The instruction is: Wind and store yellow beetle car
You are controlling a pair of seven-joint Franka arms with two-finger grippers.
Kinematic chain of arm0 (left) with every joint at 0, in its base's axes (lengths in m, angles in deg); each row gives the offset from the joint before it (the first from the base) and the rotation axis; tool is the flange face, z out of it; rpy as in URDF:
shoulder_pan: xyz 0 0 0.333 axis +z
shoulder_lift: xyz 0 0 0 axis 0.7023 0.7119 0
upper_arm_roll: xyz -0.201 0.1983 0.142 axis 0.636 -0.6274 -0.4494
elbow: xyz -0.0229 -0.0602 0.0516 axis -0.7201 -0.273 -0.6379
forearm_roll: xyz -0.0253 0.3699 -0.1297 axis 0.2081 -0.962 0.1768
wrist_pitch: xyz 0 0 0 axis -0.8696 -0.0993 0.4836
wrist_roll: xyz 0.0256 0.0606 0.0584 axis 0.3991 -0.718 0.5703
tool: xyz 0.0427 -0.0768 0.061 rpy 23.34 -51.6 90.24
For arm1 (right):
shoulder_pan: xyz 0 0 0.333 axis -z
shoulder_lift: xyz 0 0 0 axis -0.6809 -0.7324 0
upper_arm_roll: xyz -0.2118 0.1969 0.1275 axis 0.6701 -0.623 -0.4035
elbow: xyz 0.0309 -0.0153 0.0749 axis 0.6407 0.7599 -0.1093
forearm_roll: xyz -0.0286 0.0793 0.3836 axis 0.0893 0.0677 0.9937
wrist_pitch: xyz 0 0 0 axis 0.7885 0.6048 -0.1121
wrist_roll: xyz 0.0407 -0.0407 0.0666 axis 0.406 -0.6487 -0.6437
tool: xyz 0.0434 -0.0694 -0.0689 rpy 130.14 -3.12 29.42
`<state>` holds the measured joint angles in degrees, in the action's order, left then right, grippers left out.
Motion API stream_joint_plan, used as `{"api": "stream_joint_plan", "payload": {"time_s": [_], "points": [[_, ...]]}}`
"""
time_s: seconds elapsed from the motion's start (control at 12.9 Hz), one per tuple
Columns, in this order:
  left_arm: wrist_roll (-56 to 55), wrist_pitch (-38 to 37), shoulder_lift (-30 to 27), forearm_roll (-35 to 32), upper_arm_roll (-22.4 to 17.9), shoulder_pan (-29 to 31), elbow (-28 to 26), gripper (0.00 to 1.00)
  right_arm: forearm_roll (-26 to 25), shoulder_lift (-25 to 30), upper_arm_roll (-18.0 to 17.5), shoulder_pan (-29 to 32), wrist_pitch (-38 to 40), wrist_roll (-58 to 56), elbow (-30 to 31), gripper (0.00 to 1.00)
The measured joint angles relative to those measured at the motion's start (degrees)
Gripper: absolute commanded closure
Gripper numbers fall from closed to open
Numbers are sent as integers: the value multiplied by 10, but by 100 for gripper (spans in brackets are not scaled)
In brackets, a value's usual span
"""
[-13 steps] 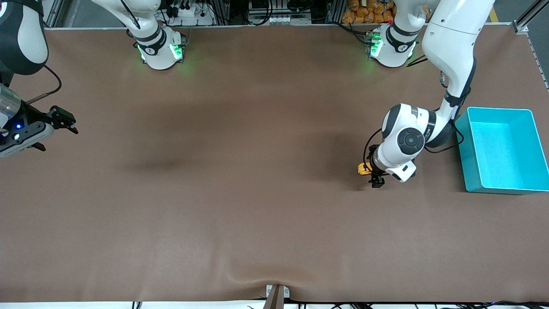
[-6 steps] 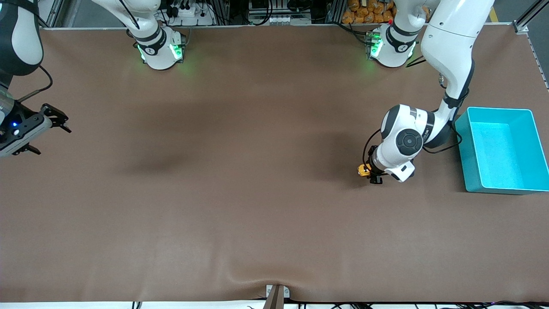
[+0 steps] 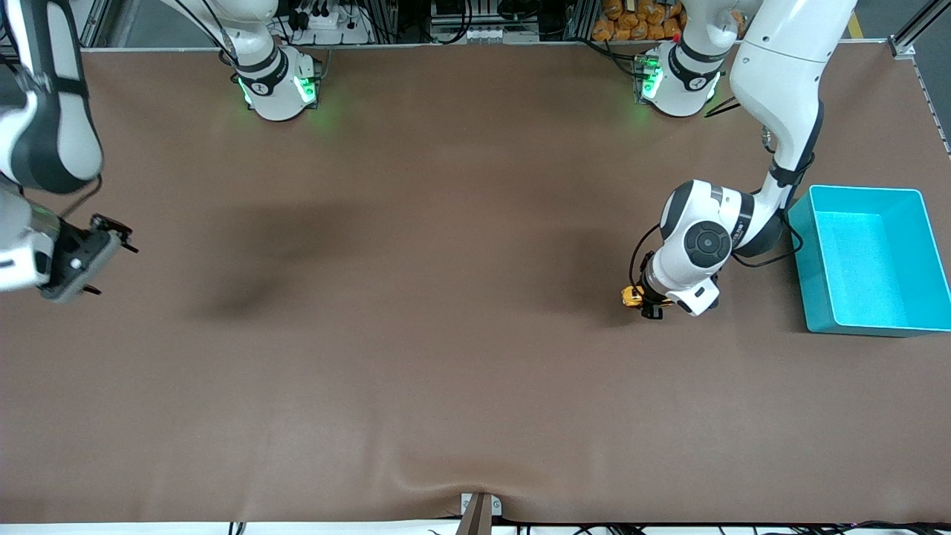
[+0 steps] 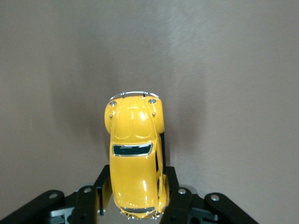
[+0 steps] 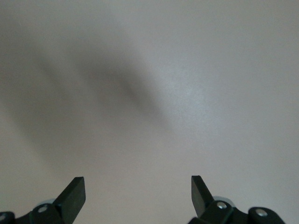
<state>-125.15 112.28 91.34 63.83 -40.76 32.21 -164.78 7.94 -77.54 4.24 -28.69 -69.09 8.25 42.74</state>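
With the left gripper [image 4: 136,198] clamped on the yellow beetle car's [image 4: 135,161] sides, roll wheels firmly along the table [image 3: 446,297] toward the teal bin [image 3: 811,260], leaving the wide-open right gripper [image 5: 138,191] waiting.

My left gripper [image 4: 138,196] clamps the yellow beetle car [image 4: 136,156] by its sides. It's tiny and glossy, with a dark window and chrome bumper, wheels down on the brown table [image 3: 446,357] near the teal bin [image 3: 806,282].
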Motion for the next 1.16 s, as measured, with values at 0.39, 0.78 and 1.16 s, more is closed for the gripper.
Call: {"api": "stream_joint_plan", "payload": {"time_s": [0.39,0.78,1.16], "points": [[177,-113,-80,-18,-7,46,7,100,-5,-63,1,31,-33,-76,0,0],[511,-187,-161,-20,-12,200,7,100,-5,-106,1,38,-72,-110,0,0],[855,-193,-178,-36,-13,355,1,100,-5,-111,-6,36,-80,-113,-18,0]]}}
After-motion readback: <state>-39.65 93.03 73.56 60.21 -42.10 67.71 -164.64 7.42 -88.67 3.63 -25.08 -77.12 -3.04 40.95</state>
